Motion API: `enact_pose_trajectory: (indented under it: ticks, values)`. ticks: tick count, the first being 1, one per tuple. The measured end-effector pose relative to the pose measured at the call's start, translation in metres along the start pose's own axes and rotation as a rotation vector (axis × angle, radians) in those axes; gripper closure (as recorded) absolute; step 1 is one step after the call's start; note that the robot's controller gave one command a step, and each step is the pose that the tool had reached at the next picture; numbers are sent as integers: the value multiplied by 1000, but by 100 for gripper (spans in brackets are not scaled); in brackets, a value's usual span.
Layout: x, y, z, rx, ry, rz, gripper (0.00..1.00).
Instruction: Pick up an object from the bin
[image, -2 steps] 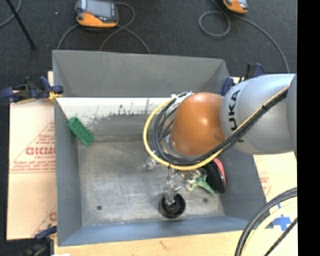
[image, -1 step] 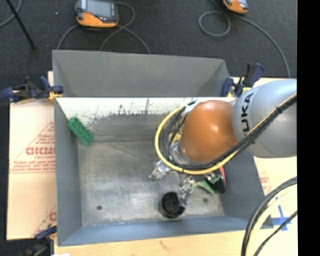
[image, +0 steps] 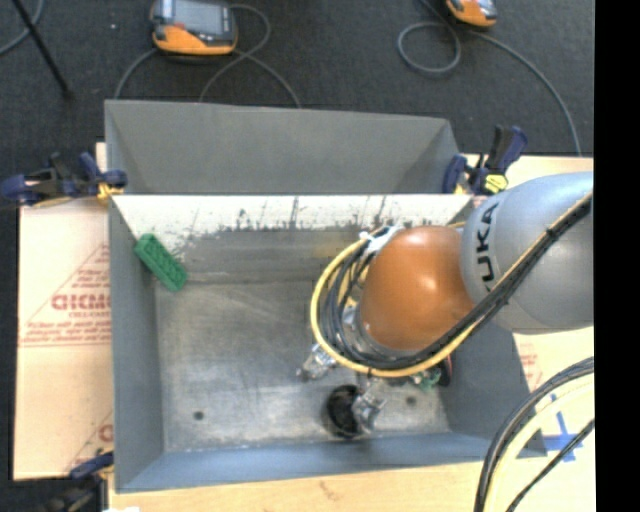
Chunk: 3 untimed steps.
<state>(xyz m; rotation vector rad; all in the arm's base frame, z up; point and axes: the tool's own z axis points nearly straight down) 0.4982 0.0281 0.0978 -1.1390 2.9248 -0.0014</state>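
Green block (image: 161, 262) by left wall (image: 130, 350); gripper (image: 345, 385) near front wall (image: 300, 462).

The arm's orange cover (image: 415, 285) hides most of the hand (image: 342, 388). A black round thing (image: 343, 414) right under the hand is half covered; a green scrap (image: 431, 379) beside the hand cannot be identified.

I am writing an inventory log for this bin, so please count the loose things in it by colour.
Green block, far left: 1
Black round thing, near side, middle: 1
Small greenish thing, mostly hidden under the arm, kind unclear: 1
Total: 3 that can be seen
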Motion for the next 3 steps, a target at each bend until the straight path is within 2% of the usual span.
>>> enact_pose_trajectory:
  ticks: [1, 2, 3]
  values:
    - [33, -10, 16, 8, -16, -631, 100]
    - [35, -12, 16, 10, -15, -630, 100]
    - [33, -18, -110, -2, 0, -628, 100]
